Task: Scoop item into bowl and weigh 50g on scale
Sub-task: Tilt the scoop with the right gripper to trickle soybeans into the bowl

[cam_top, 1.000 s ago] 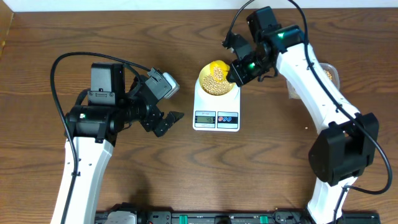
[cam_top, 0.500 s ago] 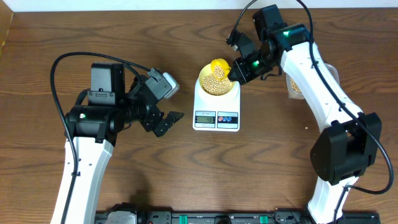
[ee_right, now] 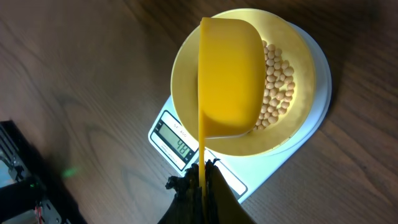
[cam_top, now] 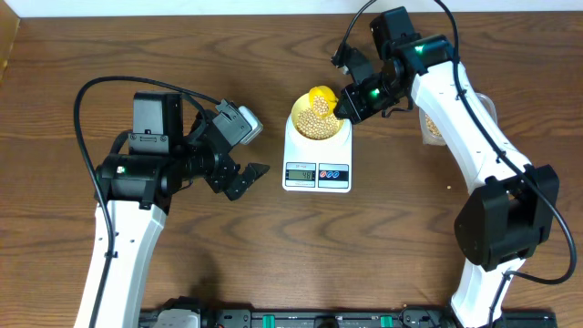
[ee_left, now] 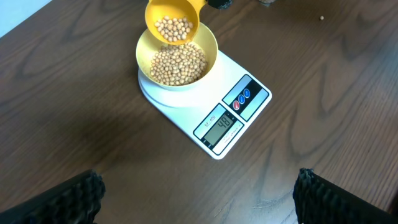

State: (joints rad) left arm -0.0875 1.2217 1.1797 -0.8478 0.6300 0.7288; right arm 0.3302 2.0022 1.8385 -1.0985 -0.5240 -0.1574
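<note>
The pale yellow bowl [cam_top: 316,120] sits on the white scale [cam_top: 317,170] and holds a heap of beige beans [cam_top: 315,126]. My right gripper [cam_top: 349,100] is shut on the handle of a bright yellow scoop [cam_top: 320,97], tilted over the bowl's far rim with beans in it [ee_left: 175,28]. In the right wrist view the scoop [ee_right: 227,78] covers much of the bowl [ee_right: 304,68], and the scale's display [ee_right: 175,142] shows. My left gripper [cam_top: 239,173] is open and empty above the table left of the scale; its fingers [ee_left: 59,202] frame the left wrist view.
A clear tub with beans [cam_top: 434,125] stands at the right, mostly hidden by my right arm. Bare wooden table [cam_top: 383,237] lies in front of the scale and to the left.
The right gripper and scoop shifted slightly up and right a second ago, then held still. The left arm has not moved.
</note>
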